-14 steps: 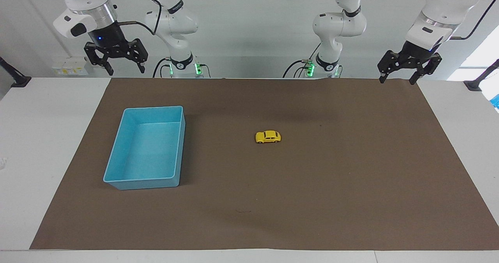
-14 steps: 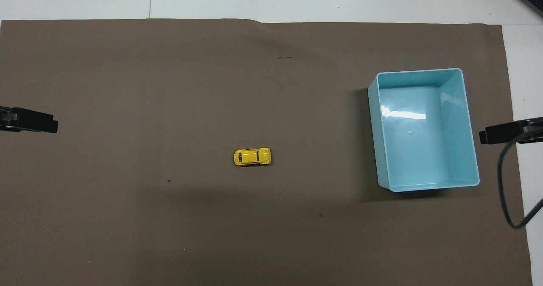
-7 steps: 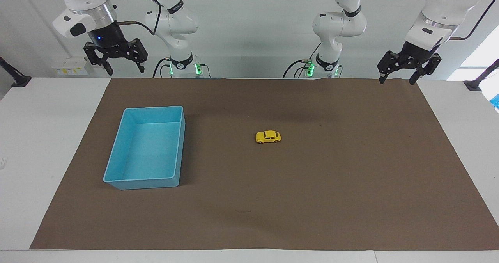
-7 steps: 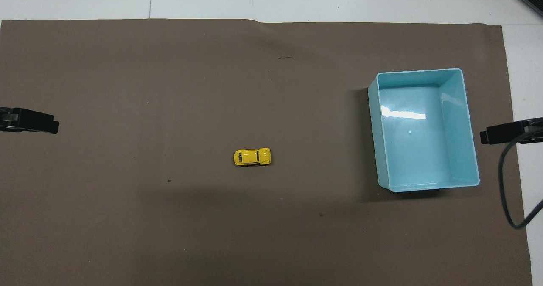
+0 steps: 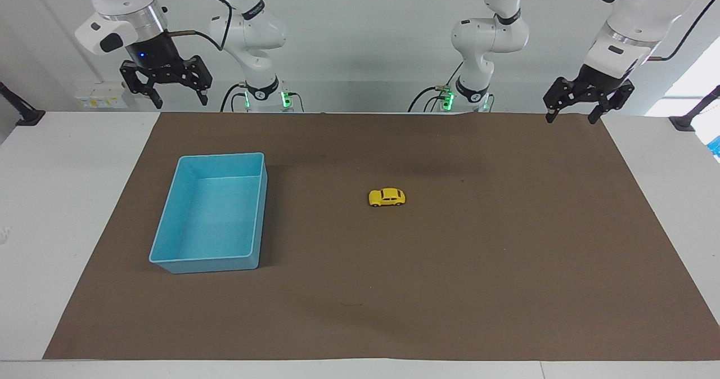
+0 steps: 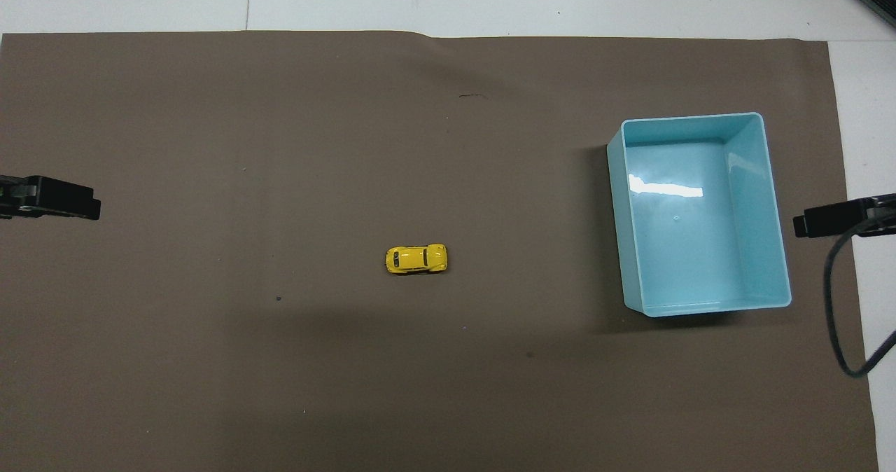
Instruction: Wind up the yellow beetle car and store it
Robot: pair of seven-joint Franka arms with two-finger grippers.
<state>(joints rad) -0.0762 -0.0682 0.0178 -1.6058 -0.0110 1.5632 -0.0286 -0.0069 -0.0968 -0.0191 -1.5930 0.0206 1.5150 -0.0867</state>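
Yellow beetle car (image 5: 387, 197) alone on the brown mat (image 5: 450, 289)

No readable writing shows. Left hand (image 5: 572, 109) and right hand (image 5: 176, 95) hang open, empty, high above the bench; blue bin (image 5: 171, 258) stands apart.

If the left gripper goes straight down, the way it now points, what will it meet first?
Probably the brown mat, near its corner at the left arm's end of the table. The left gripper hangs there with open jaws, nothing visible under it. The yellow beetle car sits well aside, mid-mat.

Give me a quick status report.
Left pincer and right pincer open, raised. Yellow beetle car untouched mid-mat. Blue bin empty. Nothing in the way.
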